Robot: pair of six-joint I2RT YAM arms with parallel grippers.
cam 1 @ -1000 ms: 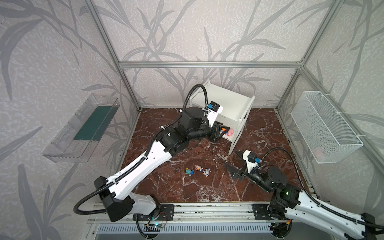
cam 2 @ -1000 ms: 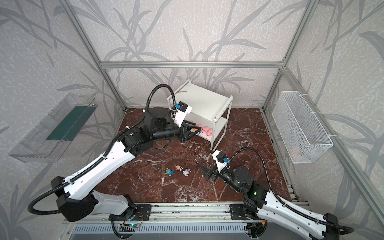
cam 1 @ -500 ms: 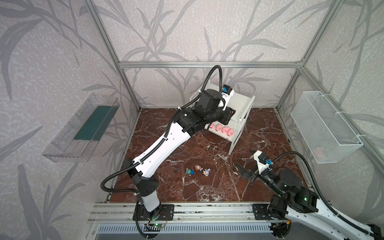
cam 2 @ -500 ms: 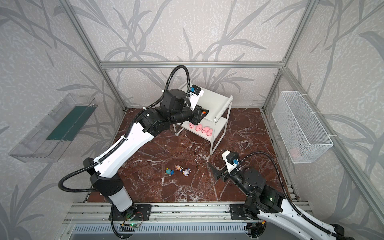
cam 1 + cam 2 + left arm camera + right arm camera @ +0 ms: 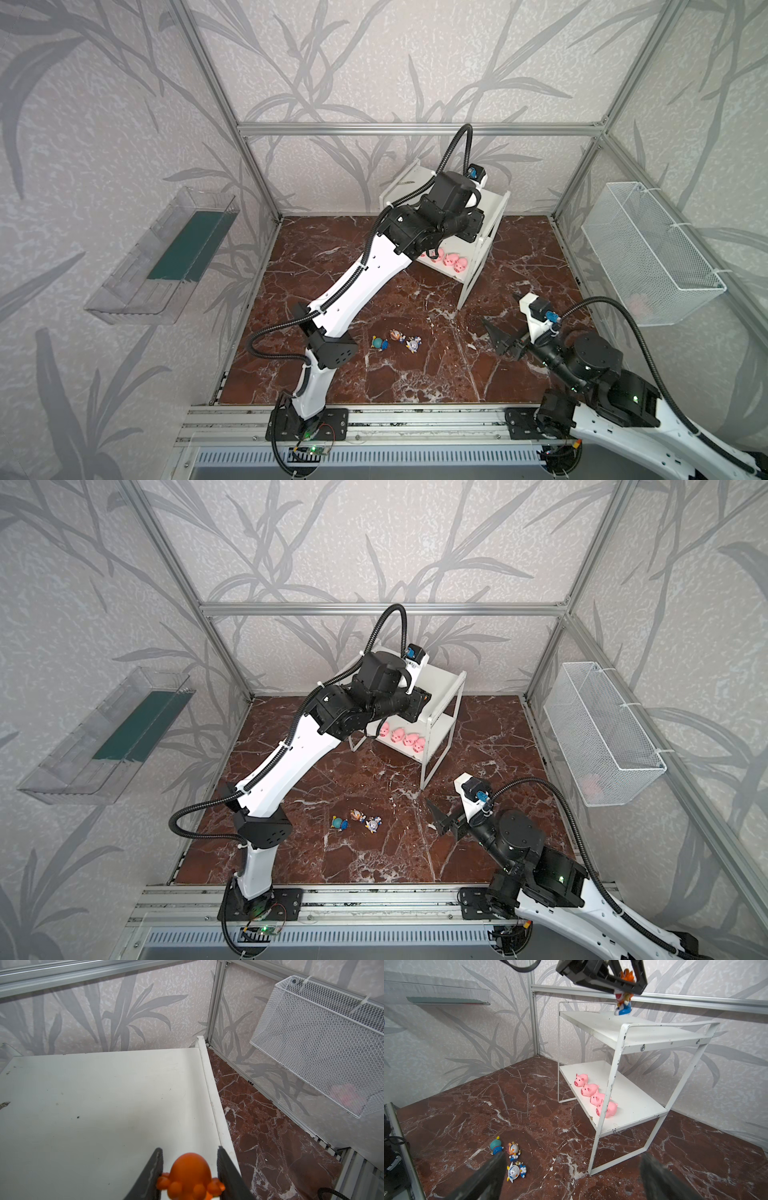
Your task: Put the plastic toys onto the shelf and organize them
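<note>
1. Spreading under everything, the red-brown marble table (image 5: 324, 257) fills the floor of the cell between the leaf-patterned walls.
2. The left arm (image 5: 365, 274) stretches from the near edge up to the far middle. The left tool (image 5: 189, 1150) is clenched on the orange-headed figurine (image 5: 623, 1004), with both fingers (image 5: 152, 1169) pressed against its spiky headgear.
3. The right arm (image 5: 594, 361) sits low at the near right. The right tool (image 5: 574, 1155) is released, its jaws spread wide with nothing between them, and it hangs above the table to the near right of the shelf (image 5: 633, 1030).
4. A wire mesh basket (image 5: 648, 249) hangs on the right wall with something pink and blurred inside. A clear tray (image 5: 166, 253) hangs on the left wall.
5. The shelf stands at the far side, right of the middle, turned at an angle. It is white, with two flat boards in a thin frame.
6. Four pink pigs (image 5: 589, 1089) stand in a row on the lower board along its near edge, just beside one another.
7. The orange-headed figurine hangs upright over the top board, close to its right edge. Whether its feet touch the board I cannot tell.
8. Three more figurines lie close together on the table near the middle, well apart from the shelf and left of the right tool: a teal-headed one (image 5: 495, 1145), a brown-maned one (image 5: 513, 1149) and a white-gold one (image 5: 515, 1172).
</note>
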